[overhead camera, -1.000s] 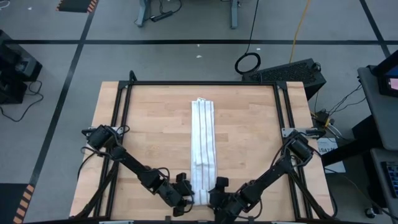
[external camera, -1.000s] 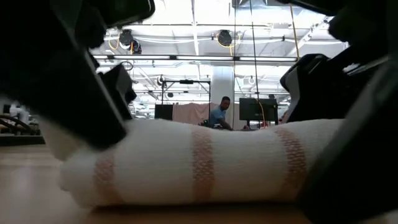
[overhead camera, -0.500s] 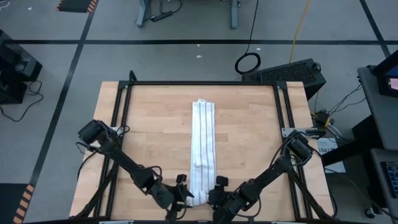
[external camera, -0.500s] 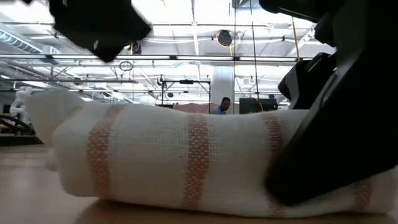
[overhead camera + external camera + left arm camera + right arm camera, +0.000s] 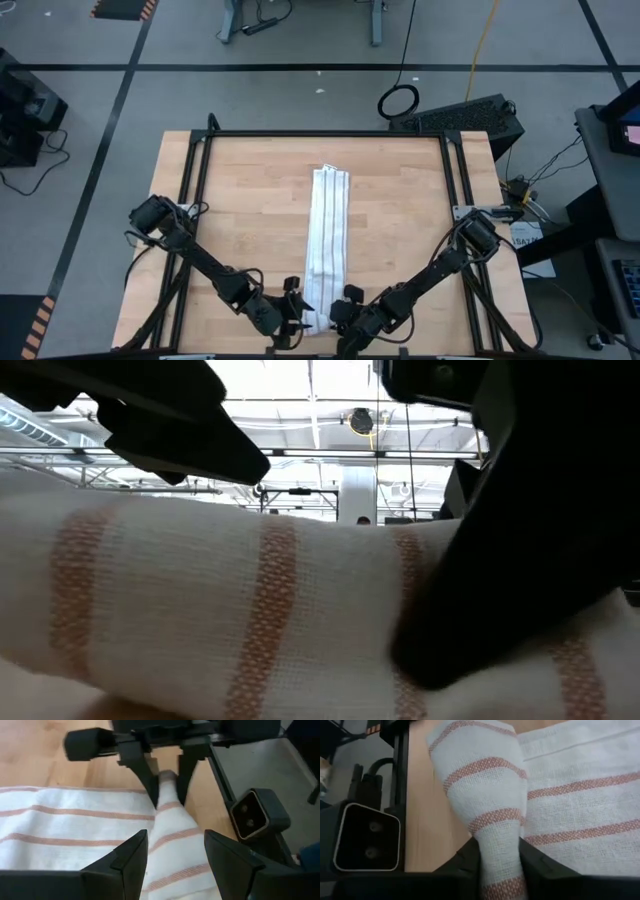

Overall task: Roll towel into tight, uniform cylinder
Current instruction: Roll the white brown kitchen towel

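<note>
**Cloth, wood and matt black parts**

The white woven cloth towel with thin reddish stripes (image 5: 485, 785) looks soft, its coarse weave plainly visible. The pale wooden tabletop (image 5: 250, 210) is smooth with a faint sheen. The black gripper fingers (image 5: 125, 857) look like matt plastic. The black frame around the table (image 5: 300, 133) looks like metal.

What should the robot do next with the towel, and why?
Probably turn the near end over toward the far end to start the roll: only the right hand is closing on the towel at its near edge, the rest lying flat.
</note>
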### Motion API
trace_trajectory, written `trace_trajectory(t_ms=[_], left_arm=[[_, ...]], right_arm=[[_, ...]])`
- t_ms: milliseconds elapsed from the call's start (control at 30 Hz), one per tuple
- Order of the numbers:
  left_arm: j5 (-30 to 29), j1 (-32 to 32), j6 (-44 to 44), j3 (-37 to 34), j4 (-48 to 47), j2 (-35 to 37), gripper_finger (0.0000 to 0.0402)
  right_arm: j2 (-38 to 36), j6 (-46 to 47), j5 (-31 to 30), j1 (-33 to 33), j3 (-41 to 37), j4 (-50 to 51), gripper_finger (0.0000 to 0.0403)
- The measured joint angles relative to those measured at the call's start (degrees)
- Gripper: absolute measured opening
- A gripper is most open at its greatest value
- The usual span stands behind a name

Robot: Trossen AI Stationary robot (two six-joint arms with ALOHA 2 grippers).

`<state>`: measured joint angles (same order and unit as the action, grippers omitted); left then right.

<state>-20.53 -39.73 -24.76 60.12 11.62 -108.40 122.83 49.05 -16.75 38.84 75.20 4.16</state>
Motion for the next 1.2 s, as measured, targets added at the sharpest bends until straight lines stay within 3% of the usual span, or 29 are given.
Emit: trace_trajectory(t_ms=[200, 533, 733, 1000, 1200], left_arm=[[2.07, -0.74, -0.41, 0.00, 0.46, 0.02, 0.0201], [2.71, -1.15, -5.39, 0.04, 0.01, 0.15, 0.0201], [4.23, -0.06, -17.97, 0.09, -5.40, 0.25, 0.0201], [7.12, -0.55, -20.36, 0.09, -5.08, 6.00, 0.0201], [7.25, -1.83, -18.42, 0.09, -5.46, 8.87, 0.0201]], right_arm=[[-0.31, 2.88, 6.07, -1.52, 0.00, -0.02, 0.0043], [-1.21, 4.95, 14.76, -4.85, -0.06, 0.20, 0.0044], [-1.25, 5.92, 24.13, -7.74, -0.09, -0.22, 0.0044], [-1.05, 9.59, 35.49, -10.23, -0.28, -4.02, 0.0044], [-1.05, 12.36, 39.62, -10.68, -0.28, -5.62, 0.0038]])
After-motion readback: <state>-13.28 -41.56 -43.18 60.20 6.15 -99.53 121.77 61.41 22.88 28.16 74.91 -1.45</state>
